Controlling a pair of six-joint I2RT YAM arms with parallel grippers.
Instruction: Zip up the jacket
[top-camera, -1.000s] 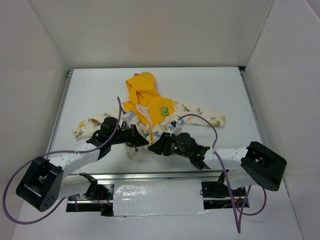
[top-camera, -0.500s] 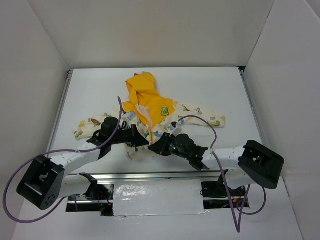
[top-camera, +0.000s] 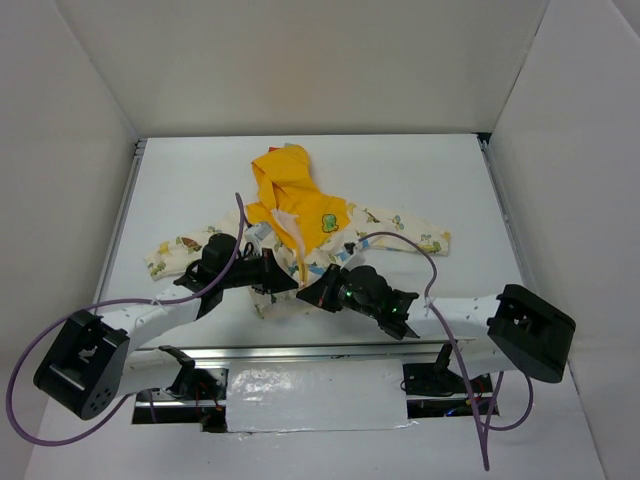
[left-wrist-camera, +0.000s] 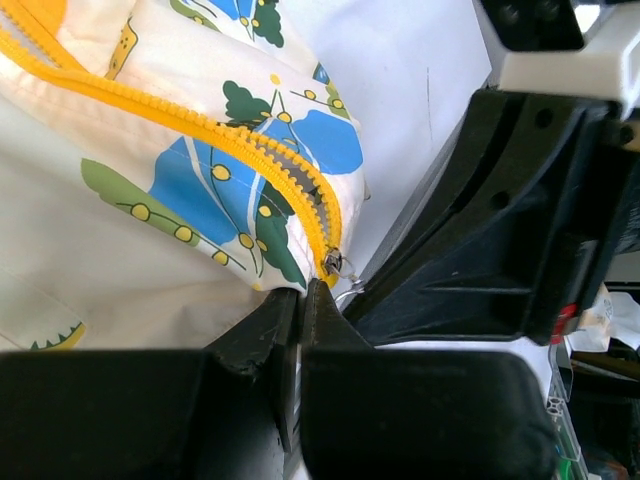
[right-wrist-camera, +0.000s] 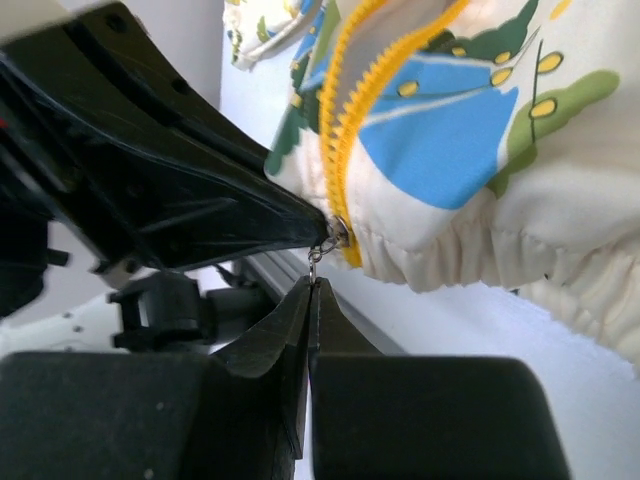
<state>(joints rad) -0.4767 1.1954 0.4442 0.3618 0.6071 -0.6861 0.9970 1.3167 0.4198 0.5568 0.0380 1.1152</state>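
The cream jacket (top-camera: 300, 225) with cartoon prints lies on the table, yellow hood to the back and hem towards the arms. Its yellow zipper (left-wrist-camera: 240, 150) runs down to the slider (left-wrist-camera: 333, 263) at the bottom hem. My left gripper (left-wrist-camera: 300, 290) is shut on the jacket's hem just beside the slider. My right gripper (right-wrist-camera: 312, 283) is shut on the small metal zipper pull (right-wrist-camera: 314, 262) that hangs from the slider (right-wrist-camera: 340, 232). Both grippers meet at the hem in the top view, left gripper (top-camera: 283, 284) and right gripper (top-camera: 306, 294).
The left gripper's black finger (right-wrist-camera: 200, 200) lies close against the slider in the right wrist view. The right gripper's black body (left-wrist-camera: 500, 220) fills the right of the left wrist view. The table's metal front rail (top-camera: 320, 350) runs just in front of the hem.
Both grippers stay at the hem; the left hold is unchanged, and the right gripper has just shut. The right arm's elbow has shifted slightly.
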